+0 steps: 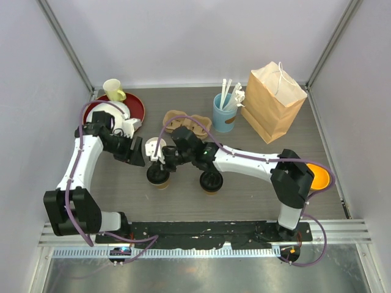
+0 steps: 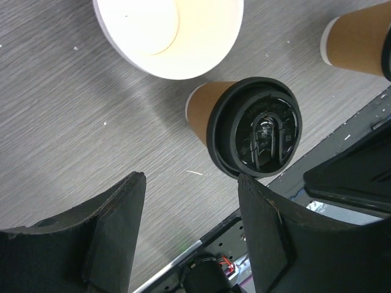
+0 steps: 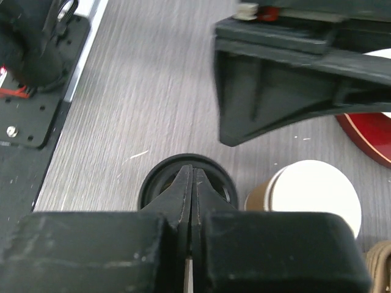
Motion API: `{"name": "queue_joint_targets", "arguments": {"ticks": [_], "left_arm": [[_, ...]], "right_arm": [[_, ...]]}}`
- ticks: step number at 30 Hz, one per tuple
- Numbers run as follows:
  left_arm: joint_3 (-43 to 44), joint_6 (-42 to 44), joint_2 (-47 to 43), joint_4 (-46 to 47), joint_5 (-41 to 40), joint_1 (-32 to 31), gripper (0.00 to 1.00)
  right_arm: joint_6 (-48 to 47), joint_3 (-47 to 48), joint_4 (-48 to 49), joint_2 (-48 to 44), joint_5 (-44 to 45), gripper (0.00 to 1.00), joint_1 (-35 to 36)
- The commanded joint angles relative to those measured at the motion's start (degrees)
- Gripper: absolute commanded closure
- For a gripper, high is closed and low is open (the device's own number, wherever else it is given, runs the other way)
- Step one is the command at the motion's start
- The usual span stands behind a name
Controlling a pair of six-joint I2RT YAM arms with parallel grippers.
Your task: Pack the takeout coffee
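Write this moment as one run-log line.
left tool: open, empty | right tool: shut, over lidded coffee cup | lidless cup: beside it | second lidded coffee cup: standing apart

We see a grey wood-grain table [image 1: 256, 195]. Near its middle stand one takeout coffee [image 1: 158, 176] and a second takeout coffee [image 1: 211, 181], set apart, with a lidless paper cup [image 1: 150, 146] just behind the first. Farther back are a red tray [image 1: 139, 110], a cardboard cup carrier [image 1: 177, 117], a blue cup [image 1: 224, 119] and a brown paper bag [image 1: 273, 101]. An orange bowl [image 1: 319, 176] sits at the right edge.
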Motion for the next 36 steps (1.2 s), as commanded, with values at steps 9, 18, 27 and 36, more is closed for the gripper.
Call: {"name": "queue_joint_targets", "arguments": {"ticks": [9, 18, 27, 36], "left_arm": [[-0.7, -1.8, -1.7, 2.2, -3.1, 0.5, 0.34], [-0.7, -1.6, -1.4, 2.2, -3.2, 0.4, 0.34], [-0.4, -2.1, -1.8, 1.8, -1.1, 0.4, 0.34], [-1.1, -1.1, -1.7, 0.6, -0.7, -0.6, 0.34]], "right_arm": [[12.0, 2.9, 8.9, 2.5, 3.5, 0.99, -0.5], [14.7, -9.5, 10.5, 5.0, 7.0, 0.99, -0.7], [11.8, -2.8, 3.8, 3.5, 8.1, 0.99, -0.7], [14.0, 0.0, 4.5, -1.0, 6.6, 0.99, -0.4]]}}
